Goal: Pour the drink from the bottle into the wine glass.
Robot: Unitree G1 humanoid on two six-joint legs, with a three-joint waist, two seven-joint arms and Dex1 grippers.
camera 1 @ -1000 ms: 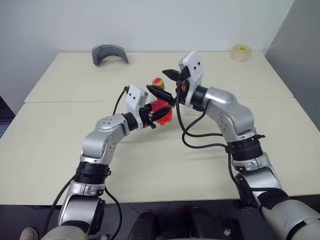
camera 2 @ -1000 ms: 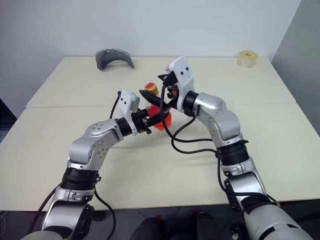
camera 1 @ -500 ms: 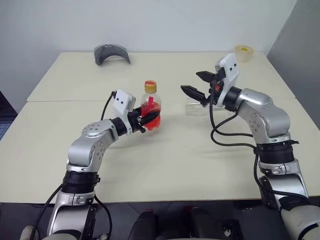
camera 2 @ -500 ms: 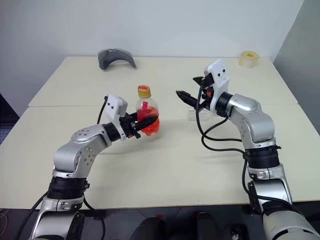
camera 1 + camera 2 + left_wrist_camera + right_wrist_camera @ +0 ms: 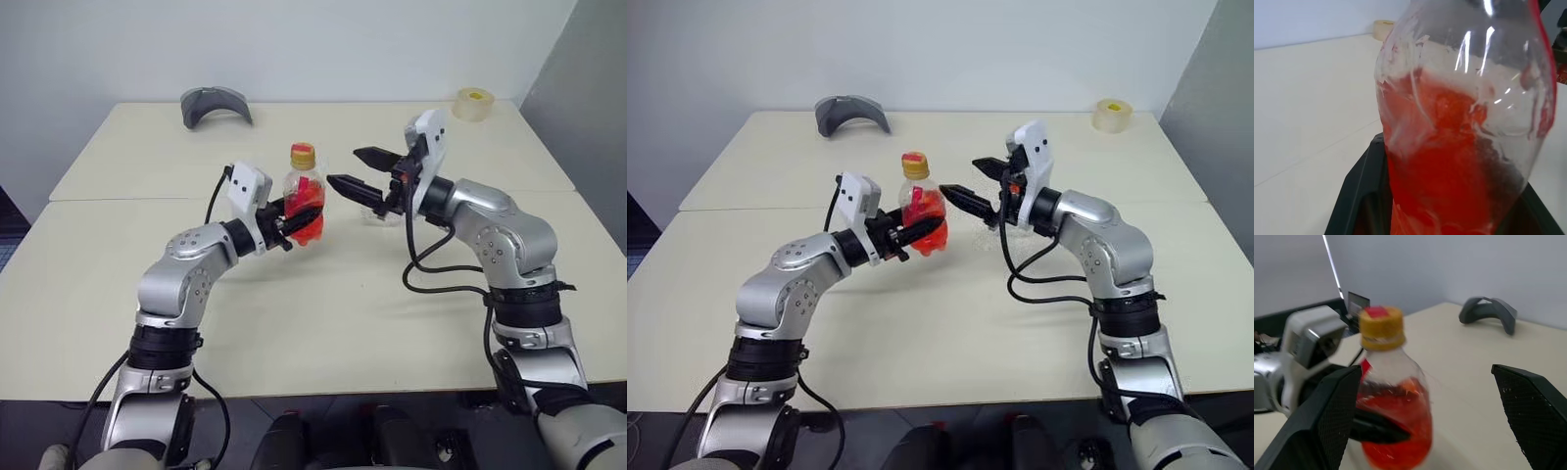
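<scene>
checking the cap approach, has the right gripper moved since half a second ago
Yes. The right gripper has swung toward the bottle, away from the tape roll.

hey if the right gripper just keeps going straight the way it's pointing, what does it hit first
Most likely the bottle, around its yellow cap and neck. The right gripper stands open, aimed at it, with the left gripper clamped on the bottle's lower body. Exact depth is hard to judge.
</scene>
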